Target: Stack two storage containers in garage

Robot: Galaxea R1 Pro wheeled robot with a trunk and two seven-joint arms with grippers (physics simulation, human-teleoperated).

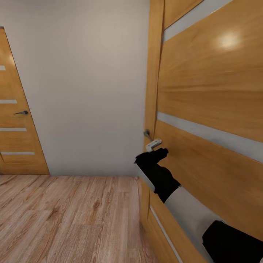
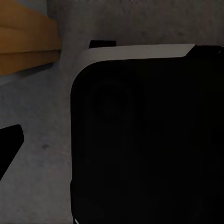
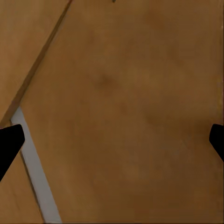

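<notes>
The robot stands in a hallway, close against an orange wooden door (image 1: 204,109) with pale horizontal stripes. That door fills the right of the head view, and its small handle (image 1: 148,135) sits at its far left edge. The right arm (image 1: 182,204) reaches forward along the door, and the right end effector (image 1: 155,155) is just below the handle, very near it; whether they touch I cannot tell. In the right wrist view the two dark fingertips (image 3: 9,144) stand far apart at the edges of the picture, with bare door panel and one pale stripe between them, so this end effector is open and holds nothing.

Left of the door runs a plain grey-white wall (image 1: 87,87), then a second striped door (image 1: 16,128) with a dark lever. Light wood-plank floor (image 1: 65,219) lies below.

The left wrist view is dark: one fingertip (image 2: 9,144) shows beside a black robot part (image 2: 144,140); I cannot tell its state.
</notes>
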